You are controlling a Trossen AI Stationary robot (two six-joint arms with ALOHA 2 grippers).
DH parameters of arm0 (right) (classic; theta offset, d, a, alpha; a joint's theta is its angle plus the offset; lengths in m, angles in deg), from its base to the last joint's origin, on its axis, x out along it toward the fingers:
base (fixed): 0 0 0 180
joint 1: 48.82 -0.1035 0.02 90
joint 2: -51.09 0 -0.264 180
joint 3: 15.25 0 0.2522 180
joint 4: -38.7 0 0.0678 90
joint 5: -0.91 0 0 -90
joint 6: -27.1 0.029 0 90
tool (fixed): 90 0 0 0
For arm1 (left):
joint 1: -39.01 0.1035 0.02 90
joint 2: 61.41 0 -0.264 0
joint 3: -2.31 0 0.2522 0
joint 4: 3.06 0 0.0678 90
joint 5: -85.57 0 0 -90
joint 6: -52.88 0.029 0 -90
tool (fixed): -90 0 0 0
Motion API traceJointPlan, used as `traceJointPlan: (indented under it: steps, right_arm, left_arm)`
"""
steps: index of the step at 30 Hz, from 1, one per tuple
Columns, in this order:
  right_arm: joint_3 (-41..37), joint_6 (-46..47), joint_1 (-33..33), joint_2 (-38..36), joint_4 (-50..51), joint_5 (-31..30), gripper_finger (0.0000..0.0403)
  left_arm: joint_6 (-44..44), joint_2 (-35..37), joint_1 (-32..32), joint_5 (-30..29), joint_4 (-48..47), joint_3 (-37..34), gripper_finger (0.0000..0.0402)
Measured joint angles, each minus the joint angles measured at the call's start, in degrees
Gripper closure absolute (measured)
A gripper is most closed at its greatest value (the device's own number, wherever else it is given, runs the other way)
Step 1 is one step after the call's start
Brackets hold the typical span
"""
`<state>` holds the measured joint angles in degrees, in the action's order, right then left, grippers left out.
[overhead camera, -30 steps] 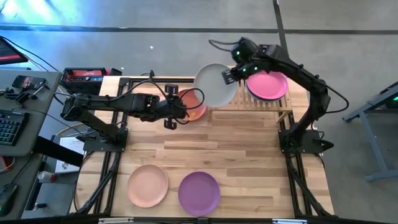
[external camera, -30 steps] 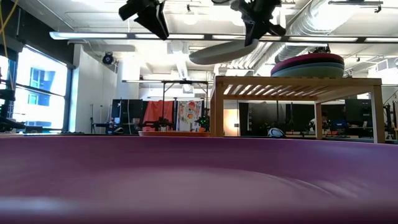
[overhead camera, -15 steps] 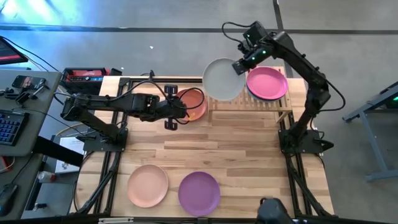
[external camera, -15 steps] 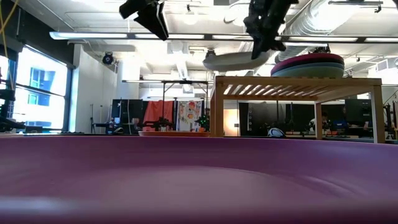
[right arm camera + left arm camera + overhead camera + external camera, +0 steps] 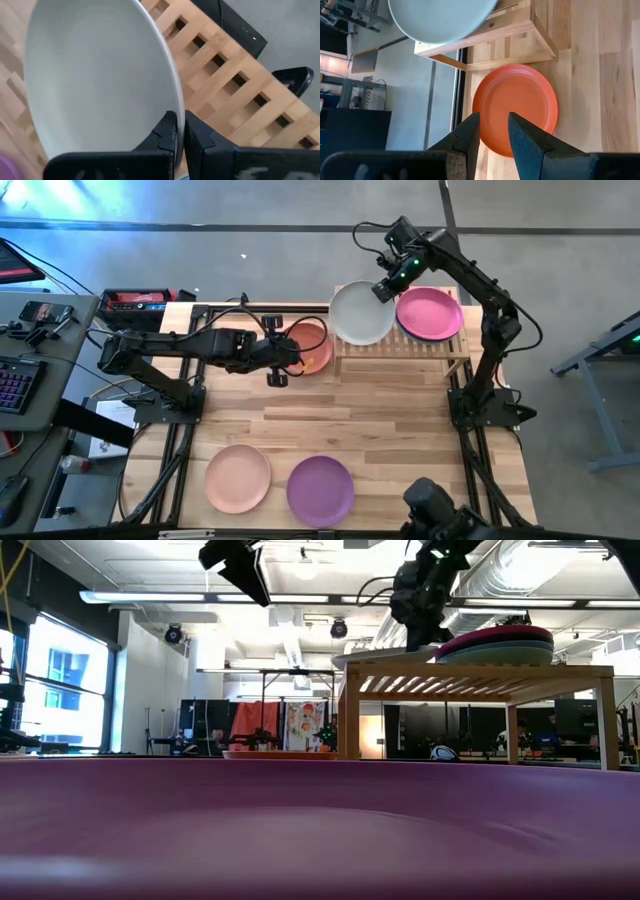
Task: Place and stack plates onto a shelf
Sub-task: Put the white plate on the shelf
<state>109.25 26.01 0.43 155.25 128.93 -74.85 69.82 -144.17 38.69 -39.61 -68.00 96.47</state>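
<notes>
High view: no legible writing.

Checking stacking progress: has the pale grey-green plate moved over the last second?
Yes. The pale grey-green plate, pinched by the right gripper, has shifted rightward and down onto the shelf, beside the magenta plate.

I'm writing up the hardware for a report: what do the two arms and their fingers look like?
Both arms are dark, jointed and slim, with black cables looped along them. The right gripper has green lights glowing just behind it. The left gripper ends in two dark, flat, tapering fingers; the right arm's own look the same.
</notes>
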Motion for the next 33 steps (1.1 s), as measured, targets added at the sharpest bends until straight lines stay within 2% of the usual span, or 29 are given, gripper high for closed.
traceJointPlan:
  steps: [7, 21, 27, 33]
  right_arm:
    - [0.01, 0.57, -0.19, 1.64, -0.46, -3.21, 0.0403]
    - [0.00, 2.25, -1.02, 2.68, -0.89, -4.04, 0.0402]
    - [0.02, 2.56, -1.05, 2.68, -0.90, -6.76, 0.0401]
    - [0.01, 2.36, -1.31, 2.77, -0.90, -8.55, 0.0359]
  left_arm:
    - [-1.40, -0.04, 0.00, 0.02, 0.00, 0.00, 0.0312]
    - [-2.05, -0.04, -0.02, 0.00, 0.02, 0.02, 0.0312]
    - [-3.39, -0.04, -0.02, 0.02, 0.00, 0.02, 0.0312]
    - [-3.41, -0.04, -0.02, 0.00, 0.00, 0.02, 0.0312]
